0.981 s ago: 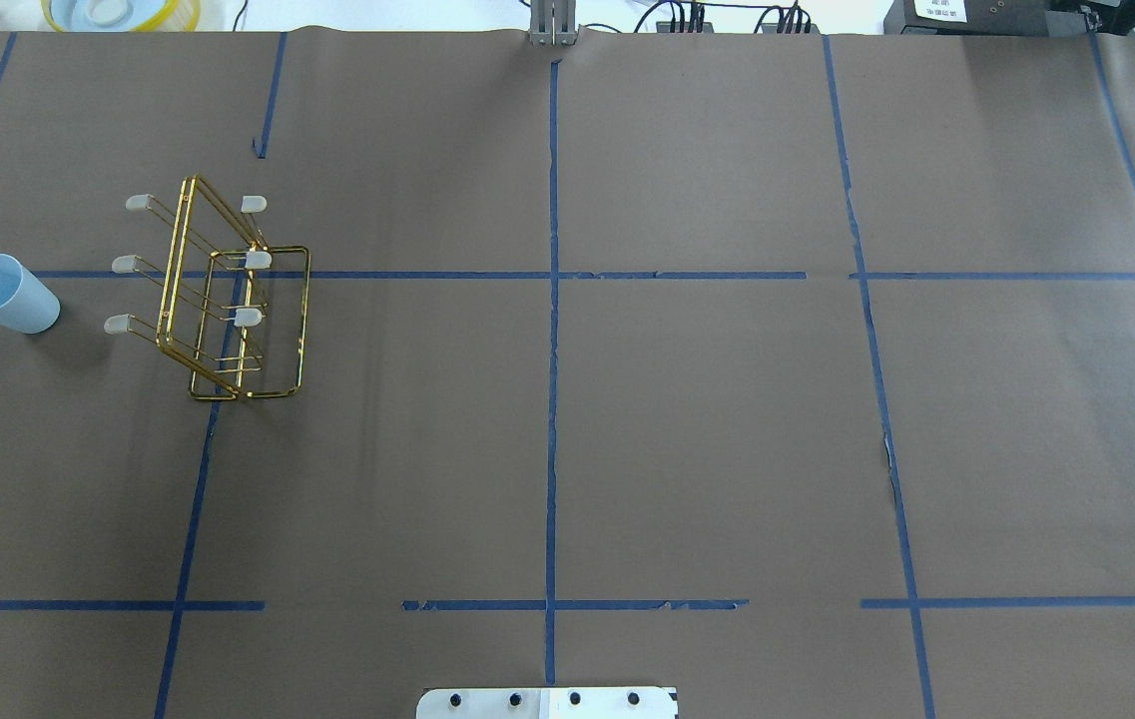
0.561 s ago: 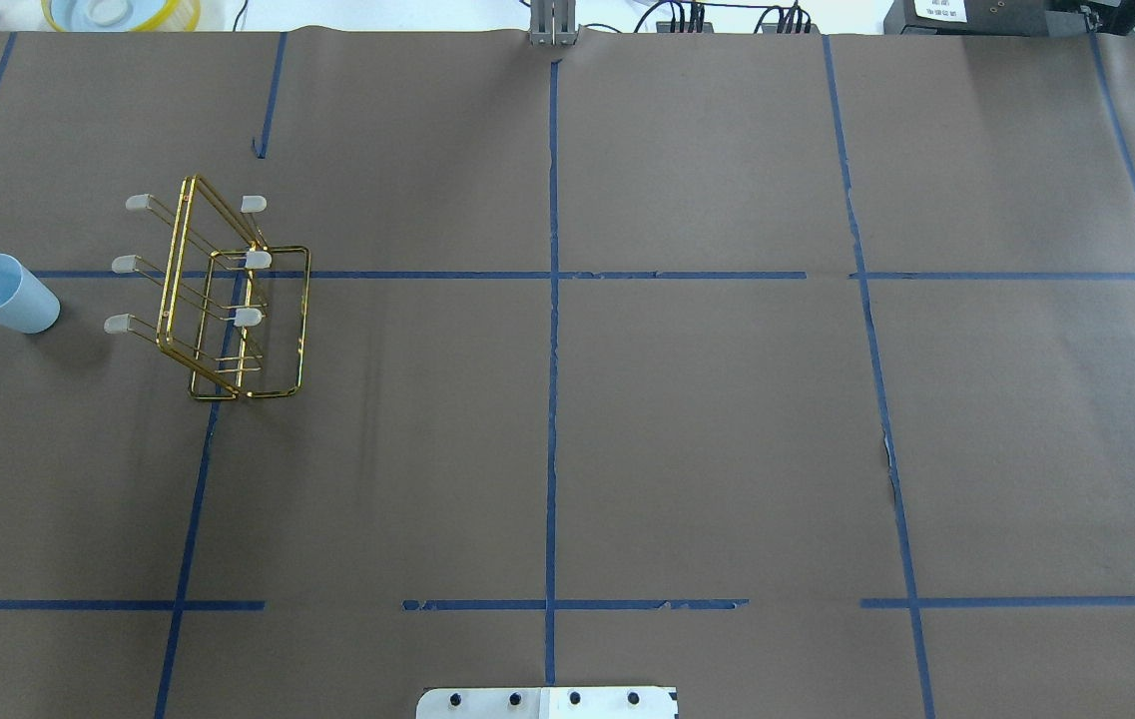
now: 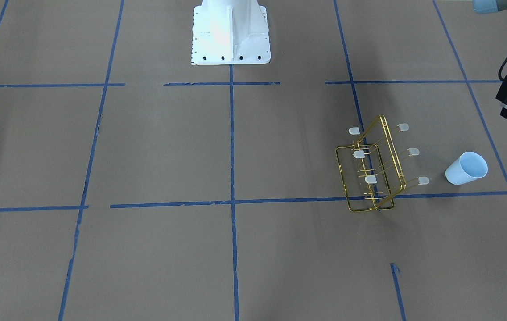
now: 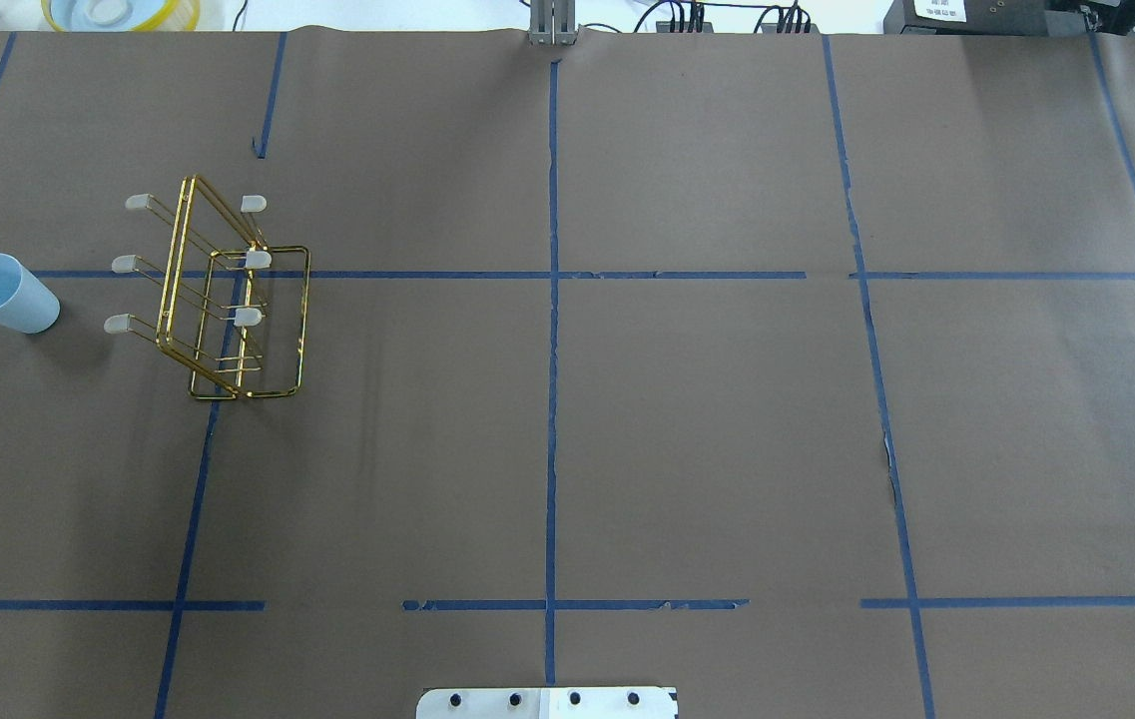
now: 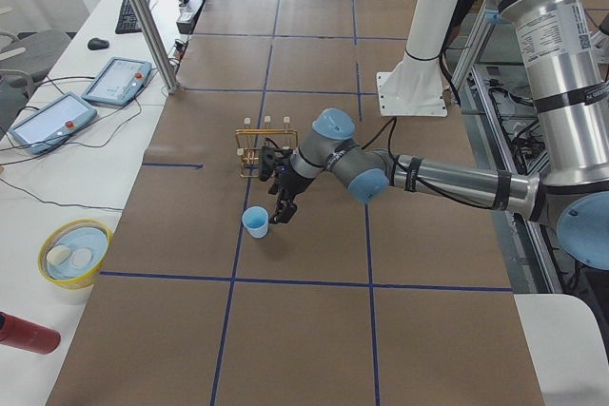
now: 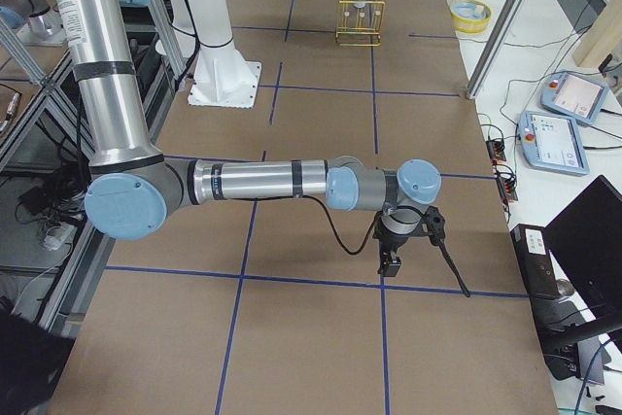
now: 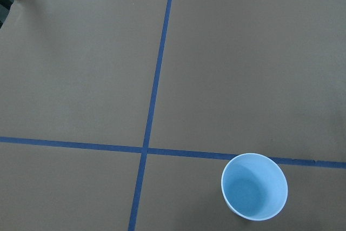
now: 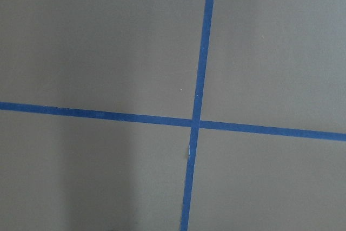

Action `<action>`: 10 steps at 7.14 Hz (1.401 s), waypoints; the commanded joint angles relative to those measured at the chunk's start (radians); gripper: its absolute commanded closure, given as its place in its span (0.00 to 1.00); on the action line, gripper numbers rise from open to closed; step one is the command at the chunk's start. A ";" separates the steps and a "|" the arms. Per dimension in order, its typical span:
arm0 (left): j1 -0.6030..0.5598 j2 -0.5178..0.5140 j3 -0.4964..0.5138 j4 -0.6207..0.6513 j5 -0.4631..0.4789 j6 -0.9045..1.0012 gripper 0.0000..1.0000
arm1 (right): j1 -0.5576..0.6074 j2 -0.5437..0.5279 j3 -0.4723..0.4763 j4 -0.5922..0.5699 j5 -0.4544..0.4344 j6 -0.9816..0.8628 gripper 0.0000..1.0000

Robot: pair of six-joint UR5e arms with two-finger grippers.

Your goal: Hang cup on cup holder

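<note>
closing in on the cup is the step in hand, as i judge it. the cup (image 4: pixel 6 293) stands upright, mouth up, on the brown paper (image 4: pixel 687 419), near the cup holder (image 4: pixel 228 300) but not touching it, on the rack's outer side at the robot's far left. the left gripper (image 5: pixel 279 214) hangs just beside and above the cup in the left side view. its jaws are small and dark there, and the front view cuts them at the edge, but they stand wide open. the right gripper (image 6: pixel 389 261) hovers over the paper well apart from both things, and its jaws stand wide open too.

in the left wrist view the cup sits low and right of centre, so the wrist probably wants shifting until the rim is centred before it descends. a gentle grip across the thin wall near the rim should suit, since the cup must then be turned over and slid onto a capped prong (image 4: pixel 118 324).
</note>
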 commanded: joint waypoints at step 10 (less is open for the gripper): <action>0.557 -0.079 0.264 -0.200 0.810 -0.597 0.00 | 0.000 0.000 0.000 0.000 0.000 0.000 0.00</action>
